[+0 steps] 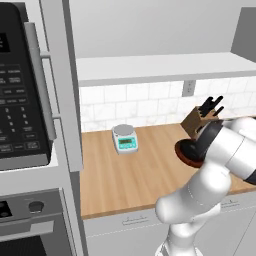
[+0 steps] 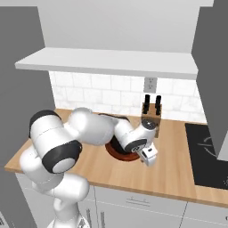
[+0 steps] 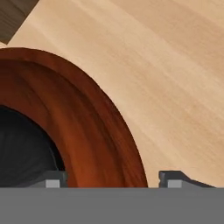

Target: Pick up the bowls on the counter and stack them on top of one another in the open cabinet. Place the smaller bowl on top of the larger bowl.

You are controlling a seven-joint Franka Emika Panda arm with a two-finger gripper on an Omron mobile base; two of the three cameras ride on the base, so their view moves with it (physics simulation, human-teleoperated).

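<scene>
1. The larger bowl [image 3: 87, 144] sits on the counter [image 1: 130, 175], beside the knife block [image 2: 150, 116].
2. The gripper [image 3: 111, 179] straddles its rim, jaws apart, nothing clamped.
3. Closing this shallow (the wall slopes) may let it slip or tip.

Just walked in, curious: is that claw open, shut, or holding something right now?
Claw: open, its two tips straddling the rim of the reddish-brown bowl on the wooden counter; not gripping it yet.
</scene>
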